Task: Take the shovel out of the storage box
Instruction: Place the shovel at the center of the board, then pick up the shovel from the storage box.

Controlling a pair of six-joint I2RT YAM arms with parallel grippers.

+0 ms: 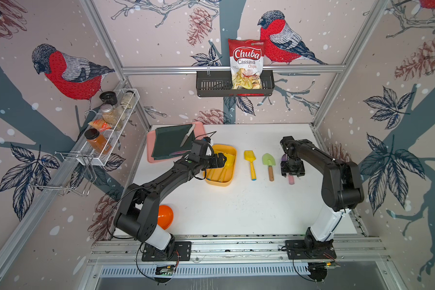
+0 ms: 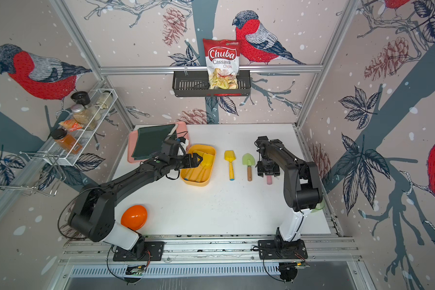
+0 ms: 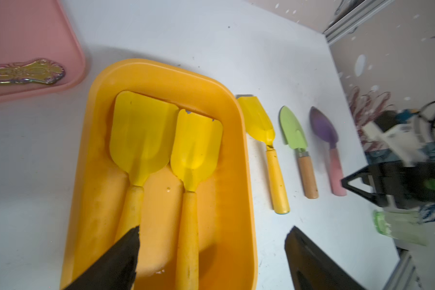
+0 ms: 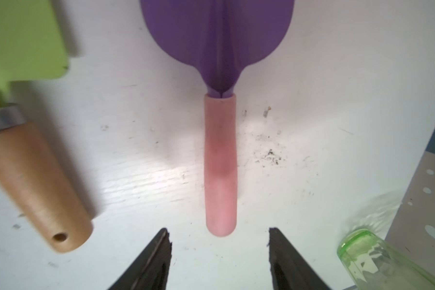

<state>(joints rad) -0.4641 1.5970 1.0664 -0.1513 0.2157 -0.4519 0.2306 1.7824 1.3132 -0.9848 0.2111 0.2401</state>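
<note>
Looked bright and evenly lit, soft shadows, glare patch on table [image 4: 161, 173], wide-angle edge warp, blurred wrist-view corners.

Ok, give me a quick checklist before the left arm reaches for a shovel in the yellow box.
1. The left hand open: ok.
2. It hangs above the storage box: ok.
3. Box holds a wide yellow shovel and a narrower yellow shovel, side by side: ok.
4. A handle lined up between its fingers: ok.
5. The right hand open, holding nothing: ok.
6. The purple shovel lying on the table: ok.
</note>
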